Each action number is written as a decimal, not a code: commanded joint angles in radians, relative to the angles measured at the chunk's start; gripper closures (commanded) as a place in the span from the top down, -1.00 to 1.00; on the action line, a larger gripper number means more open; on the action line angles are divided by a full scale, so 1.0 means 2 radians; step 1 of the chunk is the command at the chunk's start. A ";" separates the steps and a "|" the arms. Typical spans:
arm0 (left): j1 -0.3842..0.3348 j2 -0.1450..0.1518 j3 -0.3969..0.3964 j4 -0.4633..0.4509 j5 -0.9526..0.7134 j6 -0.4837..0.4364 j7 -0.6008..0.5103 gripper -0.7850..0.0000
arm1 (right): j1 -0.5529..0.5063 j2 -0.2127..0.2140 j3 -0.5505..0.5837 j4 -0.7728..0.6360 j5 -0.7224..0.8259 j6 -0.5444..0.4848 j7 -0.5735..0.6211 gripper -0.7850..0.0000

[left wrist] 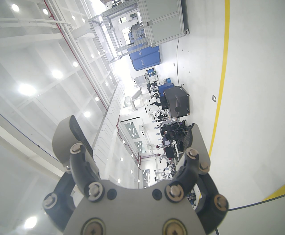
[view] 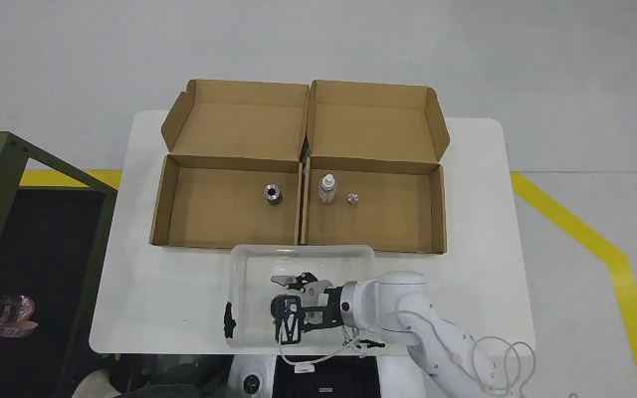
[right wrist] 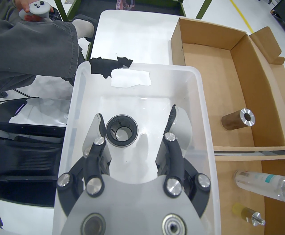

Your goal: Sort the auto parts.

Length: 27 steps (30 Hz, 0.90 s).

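A black ring-shaped bushing [right wrist: 122,130] stands upright on the floor of the clear plastic bin [right wrist: 201,95]. My right gripper [right wrist: 136,121] is open over the bin, and the bushing sits below its fingers. From above, the same gripper [view: 289,303] is over the bin [view: 239,261]. A metal cylinder [view: 272,193] stands in the left cardboard box [view: 164,199]; it is the cylinder [right wrist: 238,119] in the right wrist view. My left gripper [left wrist: 133,129] is open, holding nothing, pointed at the room.
The right cardboard box [view: 438,209] holds a small white bottle [view: 326,187] and a little metal part [view: 351,198]. Both boxes sit side by side just beyond the bin. A person's sleeve [right wrist: 37,49] and a hand with a controller [right wrist: 33,10] are beyond the table's edge.
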 commanded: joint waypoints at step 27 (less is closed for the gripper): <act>0.000 0.000 0.000 0.000 0.000 0.000 0.000 1.00 | 0.056 -0.005 -0.062 0.082 -0.030 0.018 -0.006 0.39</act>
